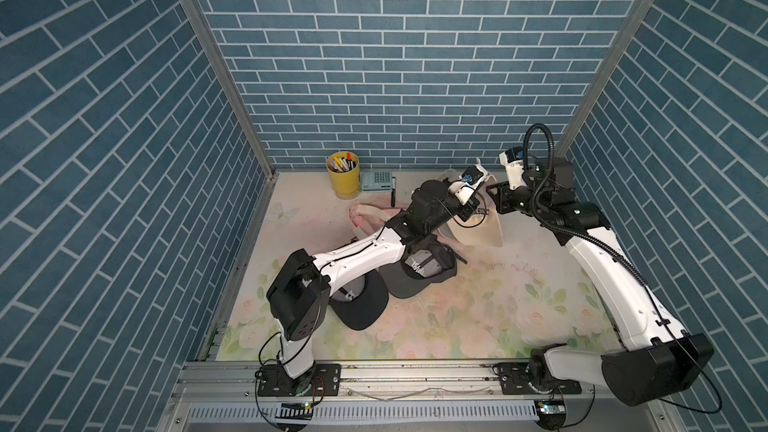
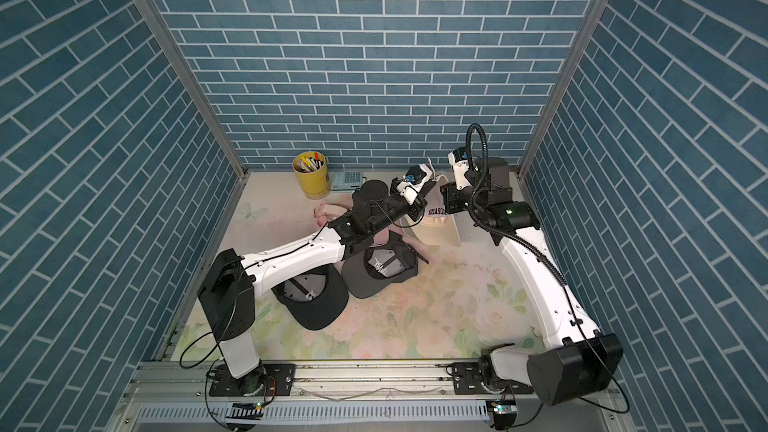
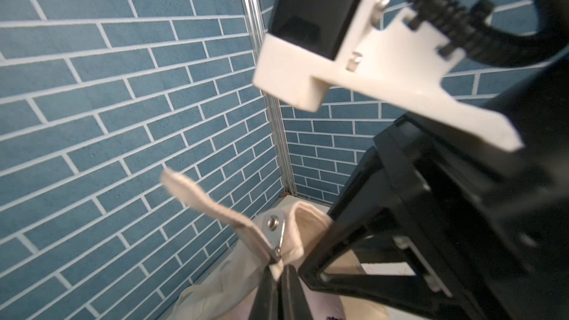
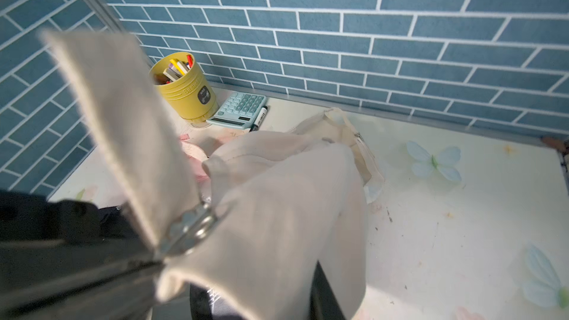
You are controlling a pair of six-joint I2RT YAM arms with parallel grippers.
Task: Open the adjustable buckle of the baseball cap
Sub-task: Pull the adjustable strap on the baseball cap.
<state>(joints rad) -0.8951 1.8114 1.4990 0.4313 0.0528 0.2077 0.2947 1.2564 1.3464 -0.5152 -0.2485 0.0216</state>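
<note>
**A:** Where do we log the cap?

**B:** We put the cream fabric baseball cap (image 1: pixel 484 234) right of centre over the floral-printed tabletop (image 1: pixel 478 317), near the back wall. It hangs between the two arms. Its dark lettering (image 2: pixel 436 211) faces up in both top views. We cannot tell whether the brim touches the tabletop.

**A:** Left side?

**B:** The left gripper (image 3: pixel 278 286) has its fingers (image 3: pixel 265 298) pressed together on the cream cloth, right under the silver metal buckle (image 3: pixel 275 231). The cream strap tail (image 3: pixel 197 195) sticks out past the buckle, free in the air. We cannot tell whether the buckle's flap is lifted.

**A:** Right side?

**B:** The right gripper (image 1: pixel 493 195) sits just beside the cap, facing the left one. In its wrist view the cloth drapes over it. Two dark parts show on either side of the fabric, with the tips hidden. We cannot tell whether those fingers are apart or pinching.

**A:** What else do we note?

**B:** A pale pink cap (image 1: pixel 374 213), a grey cap (image 1: pixel 415 284) and a black cap (image 1: pixel 363 305) lie under the left arm. A yellow round pot of pens (image 1: pixel 343 184) stands at the back wall, with a pale blue calculator (image 1: pixel 376 181) just beside it. A black marker (image 1: pixel 393 195) lies against the calculator's right edge.
</note>
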